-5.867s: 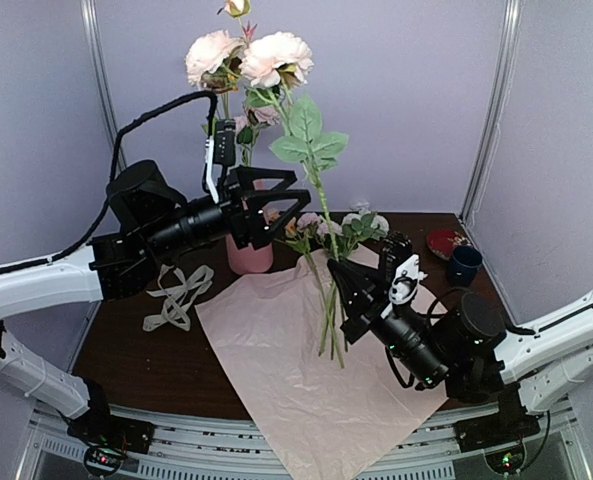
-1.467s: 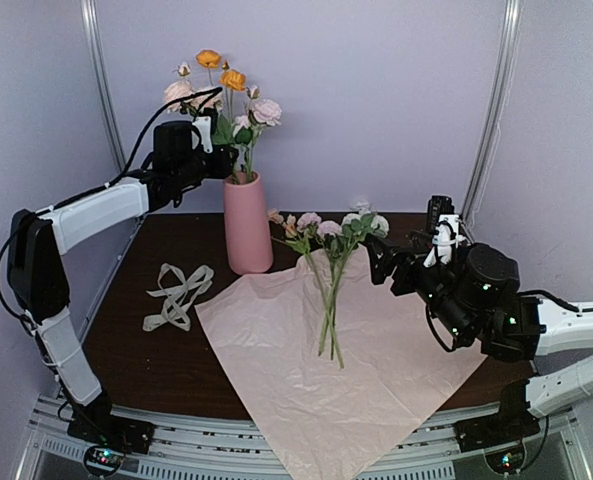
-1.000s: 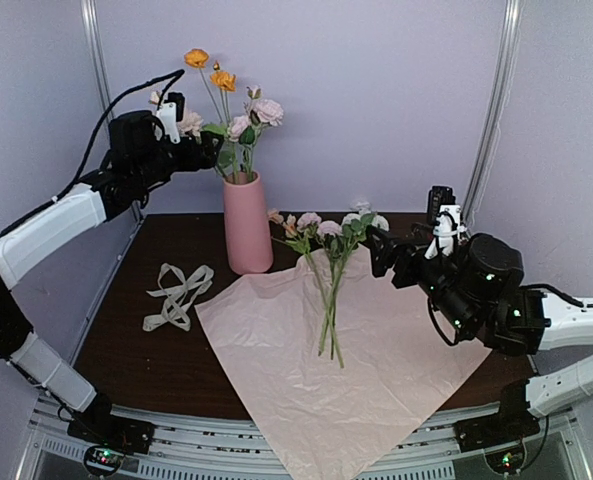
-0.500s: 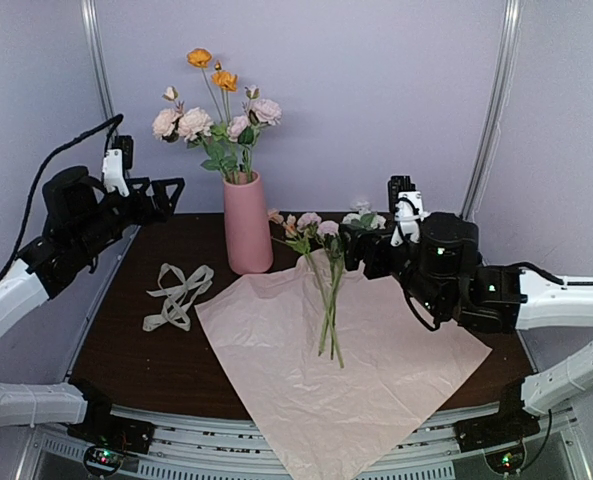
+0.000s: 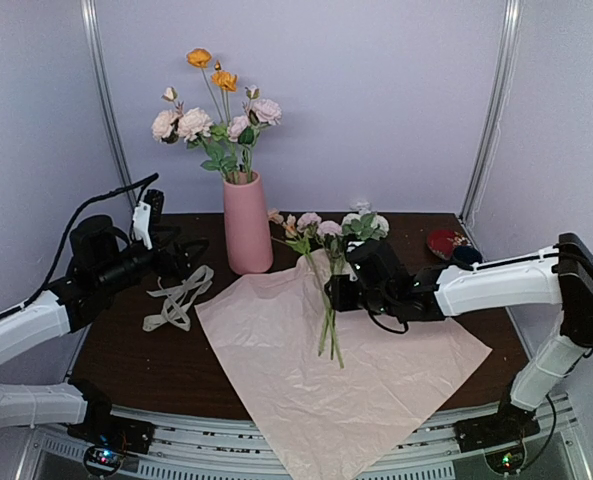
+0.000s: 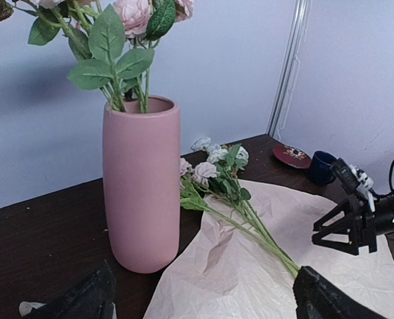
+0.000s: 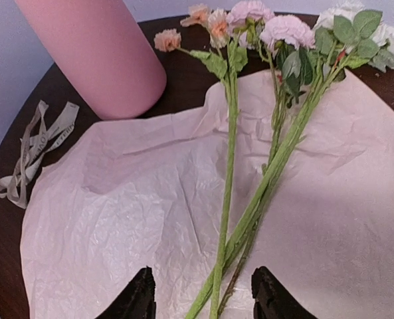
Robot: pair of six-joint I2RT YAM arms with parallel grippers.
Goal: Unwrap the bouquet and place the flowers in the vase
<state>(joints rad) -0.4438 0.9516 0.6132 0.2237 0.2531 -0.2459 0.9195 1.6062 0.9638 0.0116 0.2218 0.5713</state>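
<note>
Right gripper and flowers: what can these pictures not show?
- Top view: right gripper fingertips, hidden by its own body; contact with the flowers unclear.
- Right wrist view: their stem ends, cut off by the bottom edge.
- Left wrist view: blooms in the vase, cut by the top edge.

- The left arm [image 5: 21, 325] reaches from the near left corner inward, its forearm sloping up toward the middle and its wrist roughly level.
- The left gripper [image 5: 183, 257] points toward the back right. In its wrist view the two fingers [image 6: 84, 302] sit near the bottom corners, jaws spread wide.
- The right arm [image 5: 496, 283] bends at a high elbow on the right, its forearm stretched leftward, nearly level.
- The right gripper [image 5: 336, 292] sits low and points left, its fingers [image 7: 138, 299] partly apart.
</note>
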